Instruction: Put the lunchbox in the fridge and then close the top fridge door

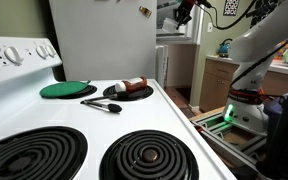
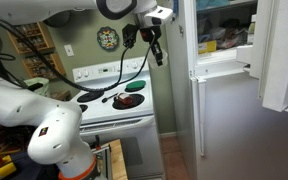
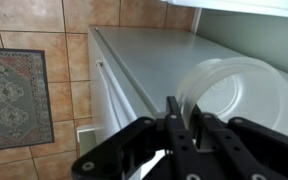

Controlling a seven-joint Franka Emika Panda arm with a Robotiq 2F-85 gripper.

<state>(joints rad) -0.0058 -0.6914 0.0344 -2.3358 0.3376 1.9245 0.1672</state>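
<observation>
1. White arm (image 2: 54,135) is sitting far left, next to the stove (image 2: 114,105), and reaching up and across toward the fridge (image 2: 229,130). The base is sitting wide of the door swing, probably on purpose.
2. On the stove top, the green lid (image 1: 67,89) and red-brown bottle (image 1: 129,90) are lying side by side. Neither is part of this job, and both are well apart from the gripper (image 2: 154,48).
3. The gripper is hanging high, level with the lit upper compartment and just outside the fridge's side wall. My read is that the high carry is clearing the stove and lining up with the shelves.
4. In the wrist view, the rug (image 3: 19,95) is showing far left on the tile floor and the fridge body is lying below centre. The jaws are pinching together on the thin rim of the lunchbox (image 3: 239,95). The lunchbox is hanging to the right of the fingers, in the air and not yet inside. A rim pinch is keeping the lunchbox's underside free for setting down — though it could swing.
5. Far right, the top fridge door (image 2: 282,55) is standing wide open, leaving the entry path free. Closing it is waiting on placement.
</observation>
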